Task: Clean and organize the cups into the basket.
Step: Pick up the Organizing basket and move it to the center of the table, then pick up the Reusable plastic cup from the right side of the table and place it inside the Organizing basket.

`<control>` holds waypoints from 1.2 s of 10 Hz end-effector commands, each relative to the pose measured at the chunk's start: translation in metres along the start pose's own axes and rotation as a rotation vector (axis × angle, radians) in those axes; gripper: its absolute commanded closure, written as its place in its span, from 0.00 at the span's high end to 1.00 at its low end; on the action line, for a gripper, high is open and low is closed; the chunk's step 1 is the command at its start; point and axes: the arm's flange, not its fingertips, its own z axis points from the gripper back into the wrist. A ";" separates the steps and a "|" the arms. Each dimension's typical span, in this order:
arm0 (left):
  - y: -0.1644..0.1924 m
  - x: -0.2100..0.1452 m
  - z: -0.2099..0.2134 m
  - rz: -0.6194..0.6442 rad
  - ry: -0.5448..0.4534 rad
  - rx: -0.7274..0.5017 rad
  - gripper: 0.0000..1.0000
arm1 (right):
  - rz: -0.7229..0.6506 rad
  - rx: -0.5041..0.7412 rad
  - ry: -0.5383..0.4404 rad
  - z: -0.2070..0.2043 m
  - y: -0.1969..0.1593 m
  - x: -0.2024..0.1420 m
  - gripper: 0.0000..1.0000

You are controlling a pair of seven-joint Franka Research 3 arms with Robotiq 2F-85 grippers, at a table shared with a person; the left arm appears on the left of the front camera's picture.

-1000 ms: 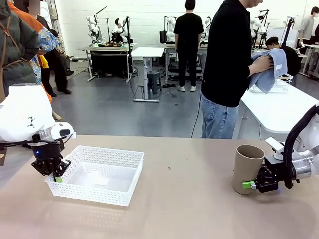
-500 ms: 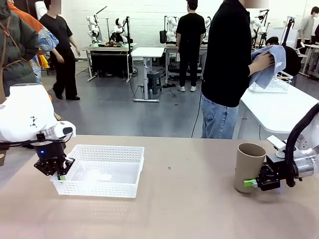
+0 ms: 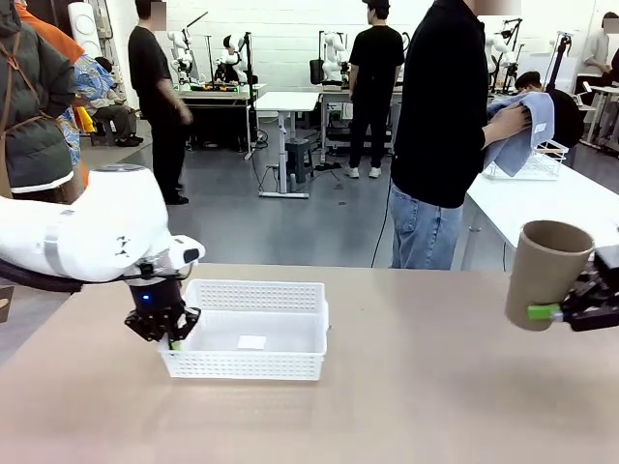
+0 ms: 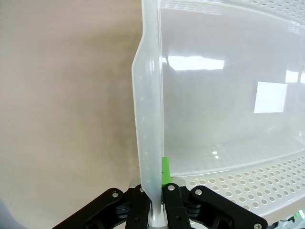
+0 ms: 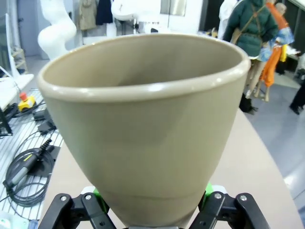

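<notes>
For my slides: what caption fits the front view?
Left gripper pinches the wall of the white basket; right gripper holds a tan cup above the table.

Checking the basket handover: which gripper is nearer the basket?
Left. The left gripper clamps the basket wall; the right gripper holds a tan cup far to its right.

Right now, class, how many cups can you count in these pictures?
1. A tan cup, gripped by the robot's right hand at the table's right end. Others may be hidden, perhaps inside the blue cloth the person holds.
</notes>
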 end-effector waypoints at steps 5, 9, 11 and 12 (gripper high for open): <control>-0.092 -0.002 0.004 0.020 -0.021 0.075 0.00 | -0.071 -0.111 0.019 0.038 0.020 0.058 0.00; -0.137 -0.011 0.002 -0.001 -0.014 0.097 0.00 | -0.052 -0.104 0.022 0.040 0.018 0.056 0.00; -0.158 -0.017 -0.003 -0.028 -0.018 0.112 0.00 | -0.052 -0.104 0.022 0.040 0.018 0.056 0.00; -0.161 -0.017 -0.004 -0.023 -0.029 0.119 0.00 | -0.052 -0.104 0.022 0.040 0.018 0.056 0.00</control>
